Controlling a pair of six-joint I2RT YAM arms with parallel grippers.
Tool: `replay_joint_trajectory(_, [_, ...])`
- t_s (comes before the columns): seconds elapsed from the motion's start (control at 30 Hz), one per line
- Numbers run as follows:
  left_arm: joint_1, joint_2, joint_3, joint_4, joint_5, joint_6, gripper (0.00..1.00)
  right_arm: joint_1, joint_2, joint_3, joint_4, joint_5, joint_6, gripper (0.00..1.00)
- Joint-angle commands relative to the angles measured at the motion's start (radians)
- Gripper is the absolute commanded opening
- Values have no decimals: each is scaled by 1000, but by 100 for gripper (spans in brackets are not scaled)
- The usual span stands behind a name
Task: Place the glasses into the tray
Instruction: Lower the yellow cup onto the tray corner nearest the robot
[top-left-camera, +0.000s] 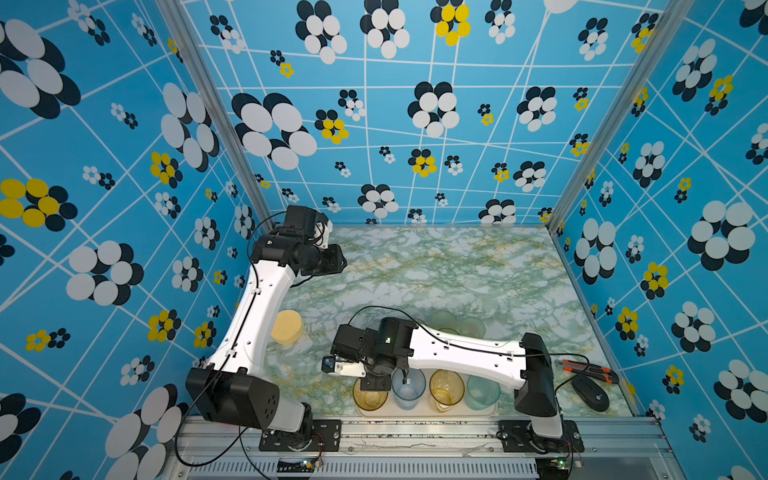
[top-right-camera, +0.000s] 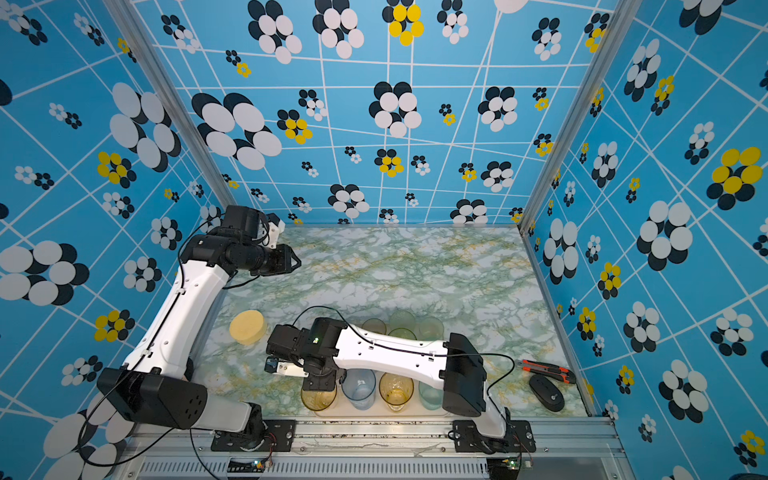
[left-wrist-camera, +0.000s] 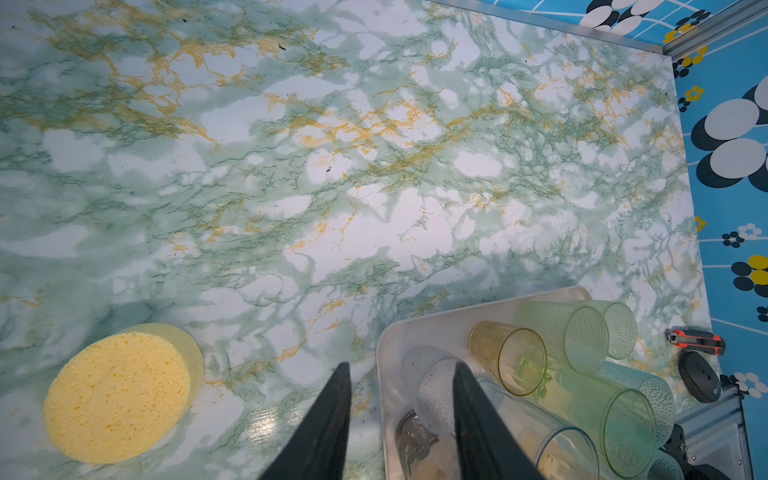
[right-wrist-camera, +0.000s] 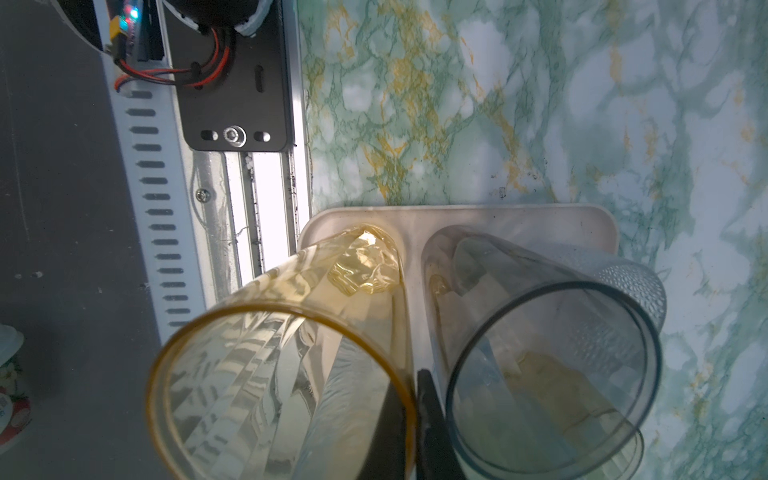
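The cream tray (top-left-camera: 428, 412) lies at the table's front edge and holds several glasses upright. In both top views a row of an amber glass (top-left-camera: 369, 395), a blue one (top-left-camera: 408, 388), another amber one (top-left-camera: 446, 387) and a teal one (top-left-camera: 482, 390) stands along its front. Green glasses (top-left-camera: 457, 323) stand behind my right arm. My right gripper (right-wrist-camera: 411, 382) points down at the tray's left end. It is shut on the wall of the amber glass (right-wrist-camera: 282, 374), one finger inside and one outside. A smoky grey glass (right-wrist-camera: 552, 374) stands right beside it. My left gripper (top-left-camera: 338, 259) hangs open and empty, high at the back left.
A round yellow sponge disc (top-left-camera: 286, 327) lies on the marble table left of the tray. An orange box cutter (top-left-camera: 586, 368) and a black mouse (top-left-camera: 590, 392) lie at the front right by the wall. Patterned walls close in three sides.
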Motion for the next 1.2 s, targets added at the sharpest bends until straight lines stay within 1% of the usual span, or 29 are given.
replay_joint_trajectory(0.0, [8,17,15,-25,-6,22,42,-6,8,-11,9,-27,-10,7])
replay_joint_trajectory(0.27, [8,24,21,-29,-8,27,42,-9,10,-10,6,-28,-9,15])
replay_joint_trajectory(0.4, [8,24,23,-31,-8,29,42,-10,9,-9,6,-30,-11,17])
replay_joint_trajectory(0.53, [8,24,23,-32,-9,30,42,-9,5,-10,4,-25,-11,21])
replay_joint_trajectory(0.97, [8,21,20,-37,-16,33,42,-15,-42,-3,20,20,-16,26])
replay_joint_trajectory(1.17, [8,25,24,-41,-16,32,42,-29,-60,-4,31,32,-23,27])
